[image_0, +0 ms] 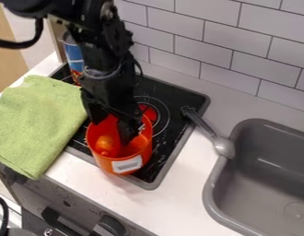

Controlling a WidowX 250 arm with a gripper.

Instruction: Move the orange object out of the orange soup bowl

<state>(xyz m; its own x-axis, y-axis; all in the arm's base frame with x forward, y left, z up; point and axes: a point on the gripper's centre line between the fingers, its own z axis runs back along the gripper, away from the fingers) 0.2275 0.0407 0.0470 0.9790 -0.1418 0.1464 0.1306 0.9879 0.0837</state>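
Note:
The gripper point(113, 125) hangs down into the orange soup bowl point(141, 154) from above, its two fingers apart. One finger is near the bowl's back left rim, the other reaches lower inside, right of the middle. A rounded, shiny orange object point(105, 144) lies inside the bowl on the left, just in front of the gripper and not visibly held. The bowl is deep, like a pot, with a white label on its front, and stands on the black stove top.
A green towel point(38, 120) covers the counter and stove's left edge. Behind the arm is a blue and red can point(73, 54). A grey ladle-like utensil point(210, 131) lies between stove point(173, 152) and grey sink point(259, 179). A tiled wall point(228, 41) stands behind.

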